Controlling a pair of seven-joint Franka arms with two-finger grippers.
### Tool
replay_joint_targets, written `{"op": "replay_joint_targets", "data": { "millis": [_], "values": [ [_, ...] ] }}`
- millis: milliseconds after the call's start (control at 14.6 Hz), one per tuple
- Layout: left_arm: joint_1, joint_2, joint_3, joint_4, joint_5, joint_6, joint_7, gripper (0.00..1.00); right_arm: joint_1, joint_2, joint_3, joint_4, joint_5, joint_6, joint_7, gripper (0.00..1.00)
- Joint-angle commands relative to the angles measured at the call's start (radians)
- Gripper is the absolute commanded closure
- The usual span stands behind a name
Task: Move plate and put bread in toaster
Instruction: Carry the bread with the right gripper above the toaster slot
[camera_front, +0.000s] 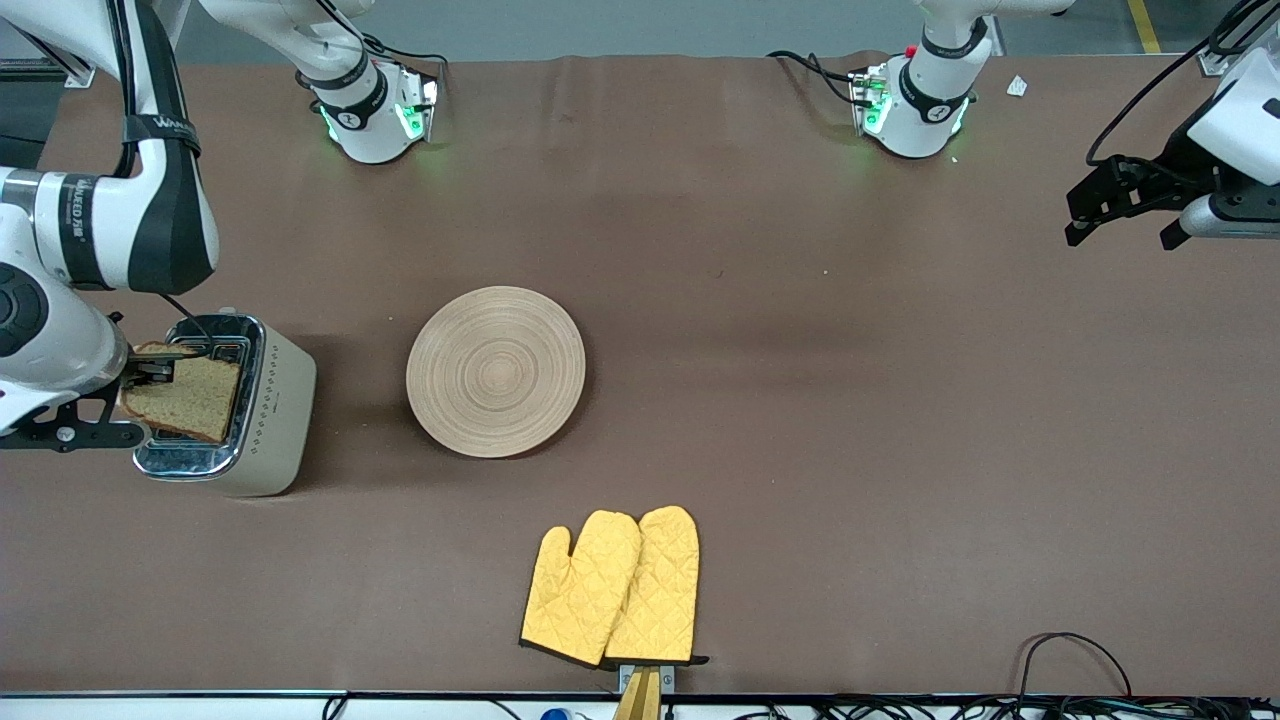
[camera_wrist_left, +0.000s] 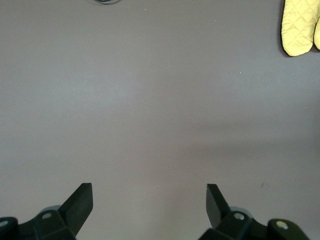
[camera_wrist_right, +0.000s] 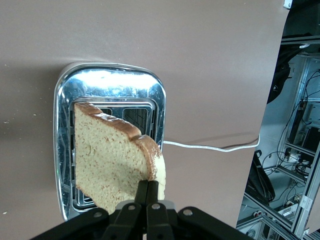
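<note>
The cream toaster (camera_front: 275, 405) stands at the right arm's end of the table. My right gripper (camera_front: 150, 372) is shut on the brown bread slice (camera_front: 190, 395) and holds it edge-down over the chrome top. In the right wrist view the gripper (camera_wrist_right: 148, 187) pinches the crust of the bread (camera_wrist_right: 110, 165) above the slots of the toaster (camera_wrist_right: 112, 82); I cannot tell whether the slice is inside a slot. The wooden plate (camera_front: 495, 370) lies flat mid-table beside the toaster. My left gripper (camera_front: 1122, 236) waits open and empty over bare table at the left arm's end (camera_wrist_left: 149, 192).
A pair of yellow oven mitts (camera_front: 612, 588) lies near the table's front edge, nearer the camera than the plate, and also shows in the left wrist view (camera_wrist_left: 300, 27). The toaster's white cord (camera_wrist_right: 210, 146) runs off the table's end.
</note>
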Motion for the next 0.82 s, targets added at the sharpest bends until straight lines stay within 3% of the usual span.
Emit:
{"op": "replay_joint_targets", "data": {
  "millis": [0, 752],
  "values": [
    [0.003, 0.007, 0.003, 0.016, -0.011, -0.002, 0.010, 0.00, -0.007, 0.005, 0.008, 0.005, -0.028, -0.005, 0.010, 1.00],
    [0.003, 0.007, 0.003, 0.016, -0.011, -0.002, 0.010, 0.00, -0.008, -0.005, 0.008, 0.014, -0.036, -0.051, 0.000, 1.00]
  ]
}}
